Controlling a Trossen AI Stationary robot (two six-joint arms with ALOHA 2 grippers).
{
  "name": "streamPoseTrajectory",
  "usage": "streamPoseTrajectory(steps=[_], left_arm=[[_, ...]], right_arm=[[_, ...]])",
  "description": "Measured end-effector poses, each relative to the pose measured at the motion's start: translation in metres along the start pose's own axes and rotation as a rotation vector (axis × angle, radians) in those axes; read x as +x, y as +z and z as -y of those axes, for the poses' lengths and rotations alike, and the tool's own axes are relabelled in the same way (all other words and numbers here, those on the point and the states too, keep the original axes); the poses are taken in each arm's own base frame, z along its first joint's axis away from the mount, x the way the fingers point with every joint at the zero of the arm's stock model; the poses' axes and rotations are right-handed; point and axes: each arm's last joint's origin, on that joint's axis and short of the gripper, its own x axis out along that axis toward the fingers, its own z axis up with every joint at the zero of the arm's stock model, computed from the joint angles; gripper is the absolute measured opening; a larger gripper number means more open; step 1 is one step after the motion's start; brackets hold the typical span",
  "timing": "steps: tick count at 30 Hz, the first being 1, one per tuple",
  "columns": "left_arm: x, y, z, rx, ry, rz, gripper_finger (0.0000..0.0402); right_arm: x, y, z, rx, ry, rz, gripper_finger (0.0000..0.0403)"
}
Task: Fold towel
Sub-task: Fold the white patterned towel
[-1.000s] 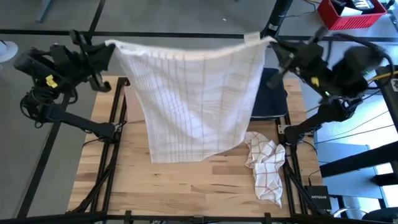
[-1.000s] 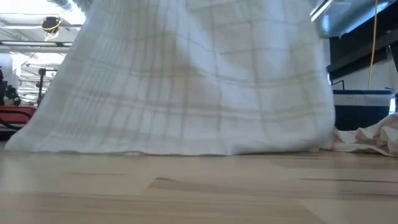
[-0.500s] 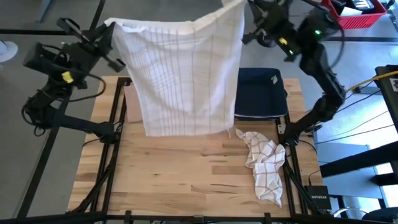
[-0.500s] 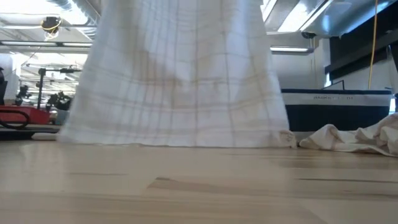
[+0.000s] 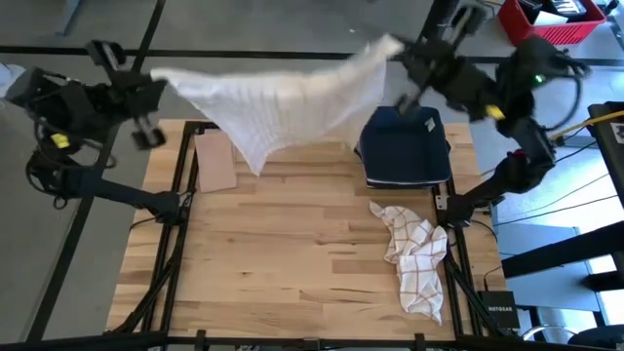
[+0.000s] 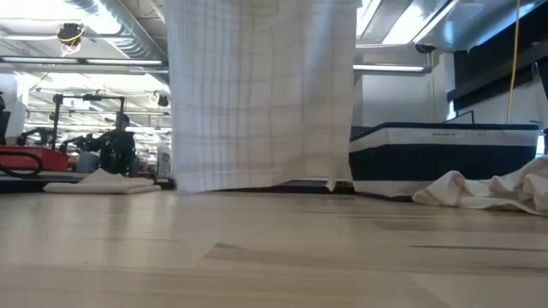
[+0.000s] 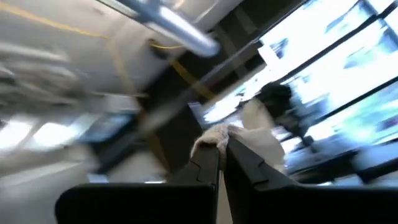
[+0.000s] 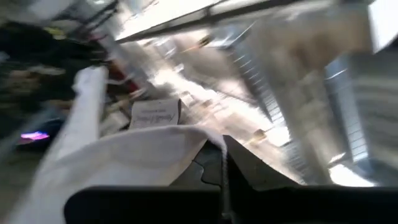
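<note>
**Towel swung up and back, now clear of the table front**

You have the white checked towel [image 5: 283, 102] stretched between both arms, high over the far edge of the wooden table [image 5: 292, 263]. The left gripper [image 5: 154, 90] is clamped on one top corner; in the left wrist view its fingers [image 7: 219, 158] sit pressed together with a bunch of cloth caught at their tips. The right gripper [image 5: 402, 54] is clamped on the other corner, and the right wrist view shows the cloth [image 8: 124, 162] draping away from its closed fingers [image 8: 227, 155].

Compared with half a second ago, the towel no longer hangs as a flat sheet over the middle of the table. In the high view it now sags in a shallow swag between the two grippers, its lowest point near the table's far left part. The right gripper has risen slightly; the left arm has pulled further left. In the low view the hanging towel [image 6: 261, 94] looks narrower than before, with its bottom edge close above the tabletop at the far side.

That shift uncovers a small folded cloth [image 5: 216, 163] at the far left of the table and the whole navy bin [image 5: 405, 148] at the far right. The crumpled red-checked towel [image 5: 417, 255] lies where it did, near the right edge.
</note>
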Motion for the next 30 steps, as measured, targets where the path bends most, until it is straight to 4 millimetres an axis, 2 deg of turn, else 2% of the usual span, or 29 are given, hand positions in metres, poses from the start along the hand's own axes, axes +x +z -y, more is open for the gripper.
streamPoseTrajectory(steps=[3,8,16,20,23,27,30], left_arm=[[-0.004,-0.001,0.009,-0.226,-0.125,-0.021,0.0001],[-0.01,-0.009,0.028,-0.525,-0.333,-0.158,0.0001],[-0.014,-0.022,0.067,-0.709,-0.588,-0.378,0.0001],[-0.011,-0.037,0.101,-0.73,-0.663,-0.487,0.0001],[-0.015,-0.054,0.132,-0.742,-0.69,-0.603,0.0001],[-0.029,-0.076,0.174,-0.789,-0.705,-0.754,0.0001],[-0.045,-0.092,0.207,-0.856,-0.682,-0.861,0.0001]], right_arm=[[-0.012,0.013,-0.023,0.082,0.129,-0.109,0.0005],[-0.03,0.024,-0.066,0.196,0.343,-0.331,0.0005],[-0.057,0.03,-0.138,0.374,0.618,-0.623,0.0003],[-0.069,0.025,-0.177,0.422,0.681,-0.758,0.0003],[-0.078,0.016,-0.214,0.419,0.72,-0.855,0.0003],[-0.095,0.001,-0.265,0.42,0.757,-0.949,0.0003],[-0.107,-0.009,-0.304,0.476,0.782,-0.958,0.0003]])
